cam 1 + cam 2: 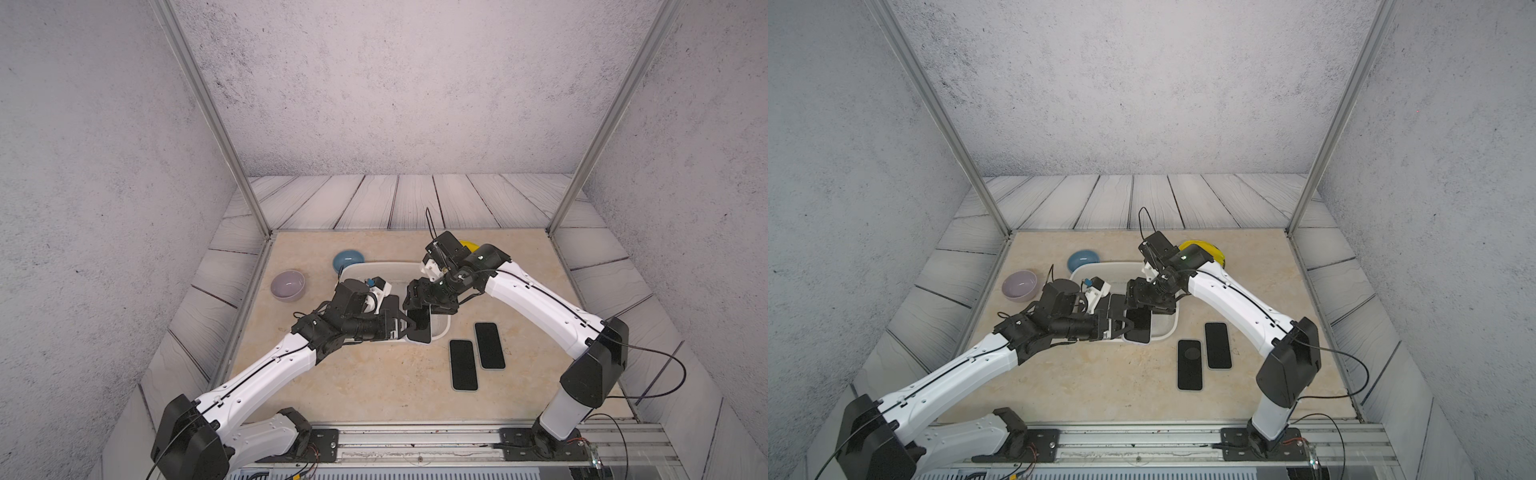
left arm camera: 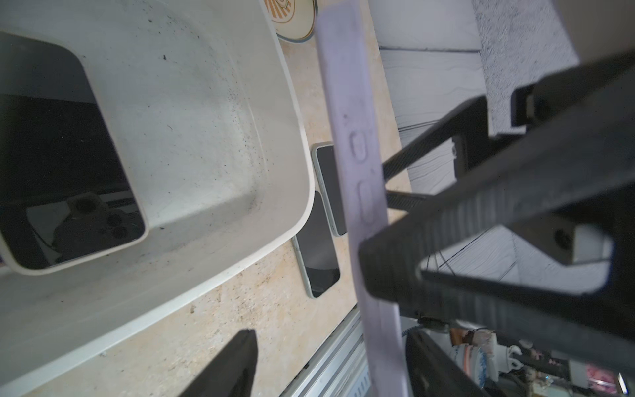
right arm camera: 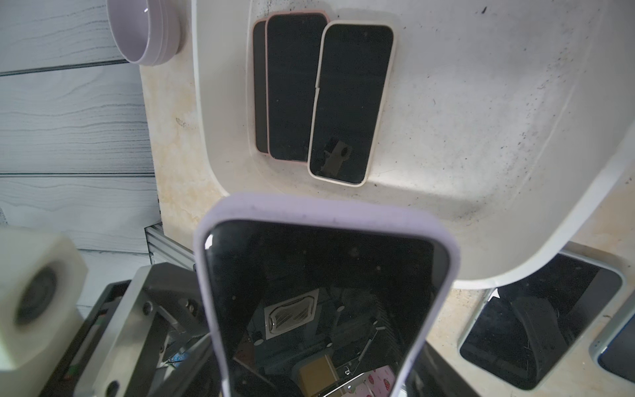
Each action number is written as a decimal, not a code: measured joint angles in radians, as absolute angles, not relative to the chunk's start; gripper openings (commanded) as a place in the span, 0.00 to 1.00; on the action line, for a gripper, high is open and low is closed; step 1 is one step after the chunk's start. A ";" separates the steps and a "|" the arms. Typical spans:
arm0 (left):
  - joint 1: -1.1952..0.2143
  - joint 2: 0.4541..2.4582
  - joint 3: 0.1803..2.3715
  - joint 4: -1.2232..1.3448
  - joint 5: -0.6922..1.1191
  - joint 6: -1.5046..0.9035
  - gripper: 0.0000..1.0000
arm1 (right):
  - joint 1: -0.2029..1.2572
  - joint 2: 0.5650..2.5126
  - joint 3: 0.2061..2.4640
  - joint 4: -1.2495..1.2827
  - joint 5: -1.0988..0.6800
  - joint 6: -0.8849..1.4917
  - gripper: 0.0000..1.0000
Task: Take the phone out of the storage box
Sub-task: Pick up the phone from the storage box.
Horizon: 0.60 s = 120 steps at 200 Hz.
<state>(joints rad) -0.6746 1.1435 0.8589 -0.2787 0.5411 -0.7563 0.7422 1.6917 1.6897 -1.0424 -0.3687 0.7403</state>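
The white storage box (image 1: 374,266) (image 1: 1113,266) sits mid-table, its speckled floor showing in the wrist views (image 2: 206,137) (image 3: 446,120). My right gripper (image 1: 424,307) (image 3: 318,374) is shut on a lilac-cased phone (image 1: 419,322) (image 1: 1138,322) (image 3: 319,292), holding it above the box's near right corner. My left gripper (image 1: 409,328) (image 2: 331,335) is open, one finger on each side of that phone's edge (image 2: 357,154), with a gap on one side. Three more phones lie in the box, two pink-cased (image 3: 292,89) and one cream-cased (image 3: 350,103).
Two dark phones (image 1: 463,365) (image 1: 489,345) lie on the table right of the box. A blue bowl (image 1: 348,259) and a lilac bowl (image 1: 287,284) stand to its left. A yellow object (image 1: 1204,249) sits behind the right arm. A metal rail (image 1: 415,440) runs along the front.
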 measured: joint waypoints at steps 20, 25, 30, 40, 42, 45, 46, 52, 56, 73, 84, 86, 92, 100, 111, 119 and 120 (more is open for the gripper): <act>-0.677 1.164 0.869 -0.266 0.538 -0.766 0.47 | 0.750 1.687 1.677 -1.036 -0.369 0.747 0.77; -0.677 1.169 0.870 -0.260 0.540 -0.772 0.42 | 0.751 1.686 1.674 -1.035 -0.368 0.748 0.77; -0.677 1.173 0.871 -0.253 0.542 -0.767 0.37 | 0.752 1.686 1.670 -1.034 -0.369 0.748 0.77; -0.680 1.181 0.875 -0.245 0.545 -0.778 0.25 | 0.754 1.686 1.663 -1.031 -0.368 0.751 0.77; -0.680 1.182 0.875 -0.241 0.548 -0.771 0.22 | 0.754 1.686 1.663 -1.030 -0.367 0.752 0.77; -0.682 1.184 0.876 -0.239 0.546 -0.784 0.18 | 0.754 1.686 1.661 -1.029 -0.368 0.753 0.77; -0.682 1.184 0.876 -0.239 0.547 -0.784 0.17 | 0.754 1.686 1.660 -1.028 -0.368 0.754 0.77; -0.685 1.187 0.878 -0.233 0.550 -0.787 0.08 | 0.754 1.686 1.658 -1.026 -0.368 0.754 0.77; -0.685 1.188 0.879 -0.233 0.550 -0.784 0.03 | 0.754 1.686 1.657 -1.026 -0.371 0.755 0.77; -0.682 1.197 0.880 -0.226 0.566 -0.791 0.00 | 0.752 1.684 1.655 -1.020 -0.376 0.750 0.77; -0.681 1.200 0.880 -0.224 0.570 -0.797 0.00 | 0.751 1.684 1.653 -1.019 -0.376 0.751 0.80; -0.681 1.200 0.880 -0.225 0.571 -0.797 0.00 | 0.751 1.684 1.653 -1.020 -0.376 0.751 0.80; -0.681 1.201 0.880 -0.227 0.572 -0.799 0.00 | 0.752 1.684 1.651 -1.020 -0.376 0.751 0.83; -0.681 1.200 0.880 -0.229 0.574 -0.801 0.00 | 0.752 1.684 1.648 -1.019 -0.377 0.750 0.86; -0.681 1.200 0.880 -0.234 0.573 -0.801 0.00 | 0.753 1.684 1.643 -1.016 -0.375 0.752 0.94; -0.681 1.197 0.878 -0.245 0.570 -0.802 0.00 | 0.754 1.682 1.642 -1.017 -0.368 0.757 0.99; -0.681 1.197 0.878 -0.248 0.570 -0.801 0.00 | 0.754 1.682 1.642 -1.017 -0.366 0.756 0.99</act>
<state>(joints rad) -0.6811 1.1973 0.8776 -0.2478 0.5701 -0.8013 0.7540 1.6821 1.6421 -1.0172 -0.3660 0.7555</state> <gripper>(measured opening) 0.143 0.940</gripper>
